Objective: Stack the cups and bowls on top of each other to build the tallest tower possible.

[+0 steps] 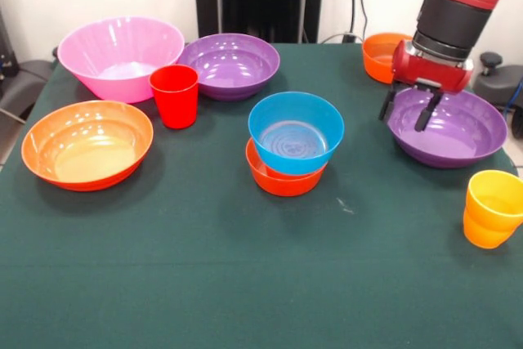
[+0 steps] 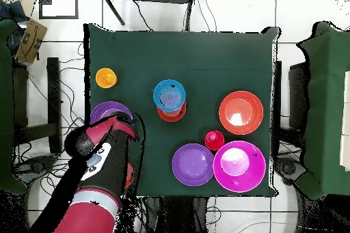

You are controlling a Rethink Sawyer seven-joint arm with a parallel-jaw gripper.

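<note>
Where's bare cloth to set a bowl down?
Widest free patch: the green tablecloth nearest the front camera, below the blue plastic bowl nested in a small orange bowl. Crowded: the far side, where the pink bowl, red cup and purple bowl cluster, and around the end effector.

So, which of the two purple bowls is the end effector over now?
The purple bowl beside the yellow-orange cup. The end effector, fingers open, hangs over its rim. The other purple bowl sits beside the pink bowl, far away.
</note>
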